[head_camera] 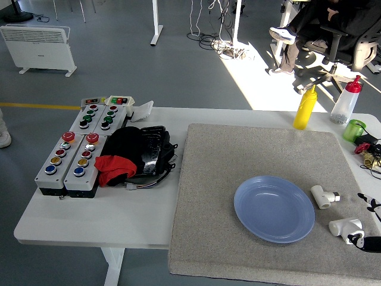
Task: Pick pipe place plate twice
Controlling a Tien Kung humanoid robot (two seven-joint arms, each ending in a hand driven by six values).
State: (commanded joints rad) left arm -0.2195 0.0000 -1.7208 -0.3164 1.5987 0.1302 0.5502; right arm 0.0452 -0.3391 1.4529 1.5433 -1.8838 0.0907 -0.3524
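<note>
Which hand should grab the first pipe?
Right. Both pipes lie right of the plate, and the right hand is beside the nearer one. No left hand in view.

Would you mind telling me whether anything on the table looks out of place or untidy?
Nothing is spilled or broken. The blue plate is empty and both white pipe fittings lie beside it on the grey mat. The untidy spots are a black and red bundle heaped against the button boxes and a jumble of cables and parts at the table's right edge.

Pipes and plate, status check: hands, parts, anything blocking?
Right hand at the near pipe fitting, grip unclear. Left hand out of view. Second fitting beside the blue plate; plate empty. Path clear.
</note>
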